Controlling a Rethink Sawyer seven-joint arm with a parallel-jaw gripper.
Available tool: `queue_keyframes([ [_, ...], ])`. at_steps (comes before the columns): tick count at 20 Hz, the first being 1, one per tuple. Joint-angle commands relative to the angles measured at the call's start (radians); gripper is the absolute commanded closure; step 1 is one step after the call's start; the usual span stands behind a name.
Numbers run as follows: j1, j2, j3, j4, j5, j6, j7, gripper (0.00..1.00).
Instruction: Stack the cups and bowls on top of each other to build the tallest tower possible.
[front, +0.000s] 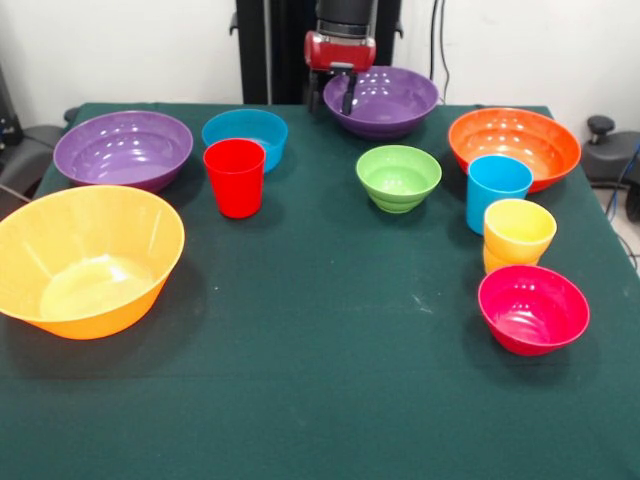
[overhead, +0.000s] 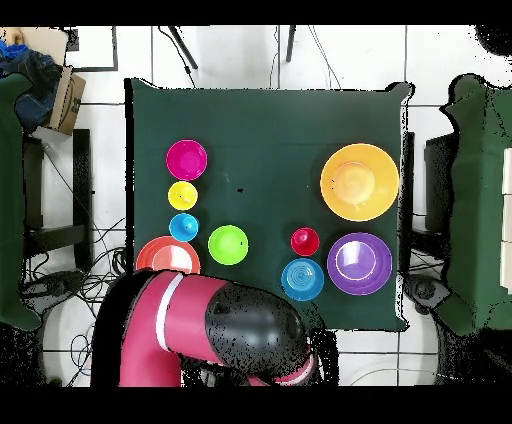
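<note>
My gripper (front: 335, 98) hangs at the table's far edge, at the left rim of a purple bowl (front: 385, 100), open and empty. A second purple bowl (front: 123, 148), a blue bowl (front: 245, 135) and a red cup (front: 235, 177) stand at the left. The big yellow-orange bowl (front: 88, 260) sits at the near left. A green bowl (front: 398, 177) is in the middle. At the right are an orange bowl (front: 514, 147), a light blue cup (front: 497, 190), two yellow cups (front: 518, 235) and a magenta bowl (front: 533, 308). All stand apart, upright and unstacked, save the yellow cups, which are stacked one inside the other.
The dark green table cloth (front: 320, 350) is bare across its near middle. In the overhead view my arm (overhead: 215, 335) covers the table's edge at the base, hiding the gripper, one purple bowl and part of the orange bowl (overhead: 160, 255). Chairs and boxes stand round the table.
</note>
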Motion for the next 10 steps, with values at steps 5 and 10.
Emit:
queue_keyframes([
  [5,0.002,0.127,0.089,-0.092,-0.018,0.168,0.126,0.00],
  [10,0.021,0.151,0.087,-0.107,-0.007,0.168,0.114,0.00],
])
